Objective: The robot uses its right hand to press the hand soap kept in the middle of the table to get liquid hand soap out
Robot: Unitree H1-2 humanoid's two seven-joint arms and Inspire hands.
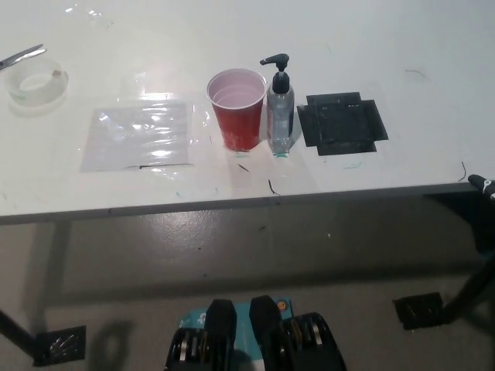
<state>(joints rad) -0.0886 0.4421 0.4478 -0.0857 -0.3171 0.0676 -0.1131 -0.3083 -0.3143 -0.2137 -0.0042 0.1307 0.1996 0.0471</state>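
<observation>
A clear plastic soap bottle with a black pump is standing mid-bench, touching a red cup on its left. It is judged light, slick and tippable; the pump top should be pressed straight down. The right hand is barely showing at the right edge, its state unreadable.

The scissors are cut off by the left edge. A black hand only peeks in at the right edge, so its fingers cannot be seen.
</observation>
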